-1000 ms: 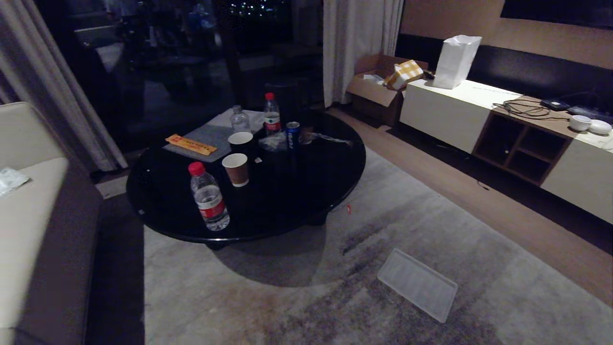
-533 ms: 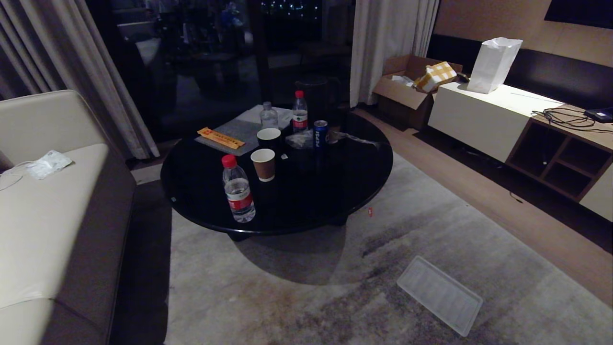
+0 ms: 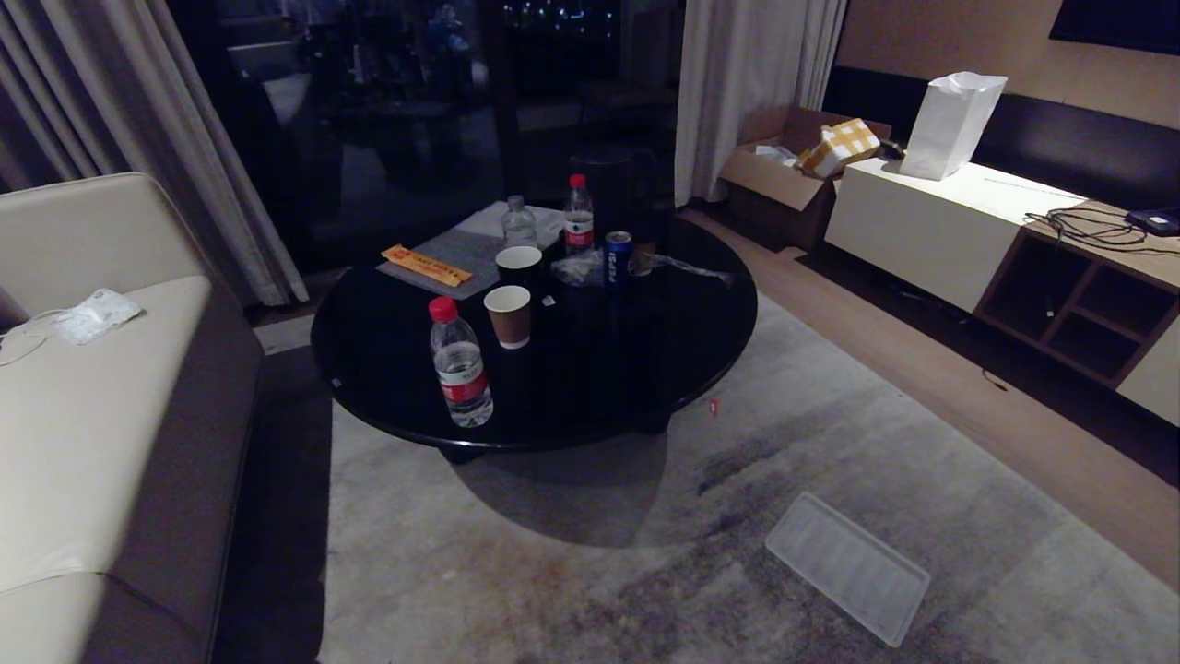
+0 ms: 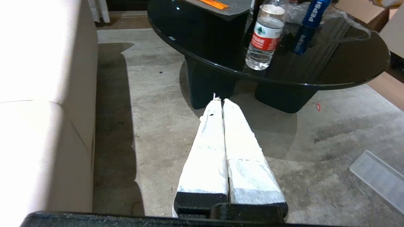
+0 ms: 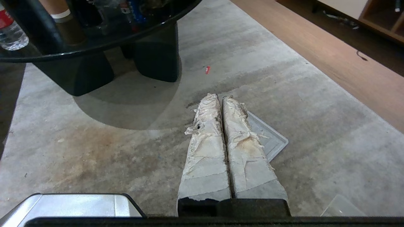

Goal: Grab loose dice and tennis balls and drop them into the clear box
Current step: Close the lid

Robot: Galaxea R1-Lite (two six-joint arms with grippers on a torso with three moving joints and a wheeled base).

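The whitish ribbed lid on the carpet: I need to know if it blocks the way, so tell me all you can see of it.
The lid is a flat, whitish, see-through rectangle with rounded corners and fine ribs, plastic by its look. It lies flat on the grey carpet, set at a slant, apart from the round black table. Nothing rests on it. In the right wrist view one corner shows past the shut right pincer, which is above it.

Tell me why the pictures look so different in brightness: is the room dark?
Head view: dim, the window black, the round table casting a soft shadow on the rug. Left wrist view: brighter, the sofa washed out to white. Right wrist view: evenly lit, the glossy tabletop mirroring the paper cup.
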